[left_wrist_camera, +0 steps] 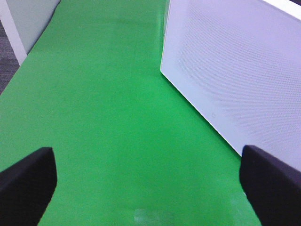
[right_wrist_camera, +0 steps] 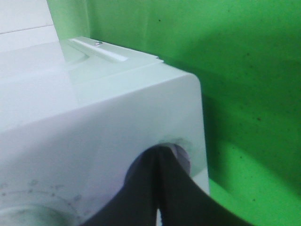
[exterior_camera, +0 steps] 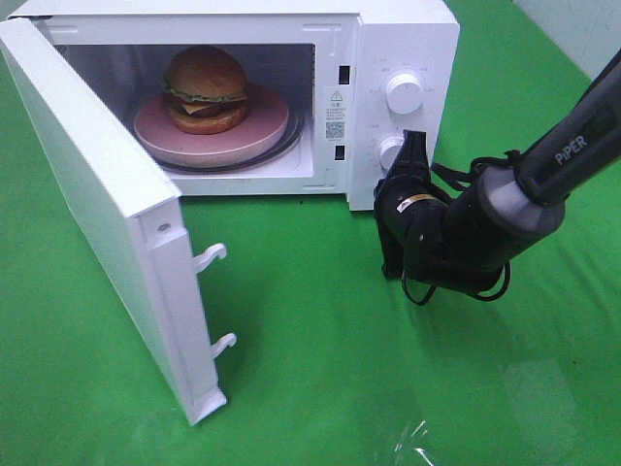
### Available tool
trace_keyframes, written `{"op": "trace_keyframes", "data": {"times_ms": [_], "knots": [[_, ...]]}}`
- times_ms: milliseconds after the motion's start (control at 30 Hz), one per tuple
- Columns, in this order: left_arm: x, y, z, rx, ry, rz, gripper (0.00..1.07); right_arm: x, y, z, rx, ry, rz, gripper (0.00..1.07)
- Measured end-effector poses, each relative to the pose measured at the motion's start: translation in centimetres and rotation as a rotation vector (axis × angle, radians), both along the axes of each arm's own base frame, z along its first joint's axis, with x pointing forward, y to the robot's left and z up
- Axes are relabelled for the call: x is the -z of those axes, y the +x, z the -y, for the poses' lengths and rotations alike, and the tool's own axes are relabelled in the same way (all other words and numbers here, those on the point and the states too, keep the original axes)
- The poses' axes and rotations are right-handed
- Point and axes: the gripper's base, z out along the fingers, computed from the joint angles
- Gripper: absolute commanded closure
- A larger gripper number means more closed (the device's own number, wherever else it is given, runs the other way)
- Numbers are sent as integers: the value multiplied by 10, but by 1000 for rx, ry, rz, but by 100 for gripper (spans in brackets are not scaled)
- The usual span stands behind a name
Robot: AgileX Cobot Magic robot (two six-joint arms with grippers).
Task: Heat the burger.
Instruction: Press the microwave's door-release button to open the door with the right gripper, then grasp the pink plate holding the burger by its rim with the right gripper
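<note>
Where the left wrist view looks down, the left end effector (left_wrist_camera: 146,162) hangs released, its two matte black fingers (left_wrist_camera: 28,181) spread wide over the smooth green tabletop (left_wrist_camera: 103,108), with the door's flat outer face just beside one of them; that face carries a panel of fine dotted mesh. From the high camera, the door (exterior_camera: 107,214) of the microwave (exterior_camera: 408,39) stands swung partly open at the left, a thick white slab with two curved plastic latch hooks (exterior_camera: 213,258) jutting from its edge.

Inside the boxy white cavity the burger (exterior_camera: 205,85) sits on a round pink plate (exterior_camera: 267,131), near its centre. Its domed bun is glossy golden-brown, with a ruffled green lettuce edge, a yellow cheese slice and a dark patty between the halves. The plate rests on a glass turntable (exterior_camera: 294,144) whose rim shows as a dark ring around it.

Right of the cavity, the control panel holds two round white knobs, the upper knob (exterior_camera: 404,92) above the lower knob (exterior_camera: 390,153). The right end effector (exterior_camera: 416,142) is clenched, its black fingers pressed together into one narrow wedge whose tip meets the lower knob. Behind it a bulky black wrist and grey-banded arm (exterior_camera: 572,136) slant away to the right.
</note>
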Motion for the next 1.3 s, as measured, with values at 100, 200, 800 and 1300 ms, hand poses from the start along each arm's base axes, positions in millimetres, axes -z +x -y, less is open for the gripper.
{"op": "trace_keyframes", "data": {"times_ms": [100,200,800,1300], "knots": [[0,0,0,0,0,0,9,-5,-1,-1,-12,-9,-21,107],[0,0,0,0,0,0,9,-8,-3,2,-21,-18,-36,107],[0,0,0,0,0,0,9,-51,-44,12,-352,-328,-189,107],[0,0,0,0,0,0,9,-87,-75,6,-892,-802,-200,105]]}}
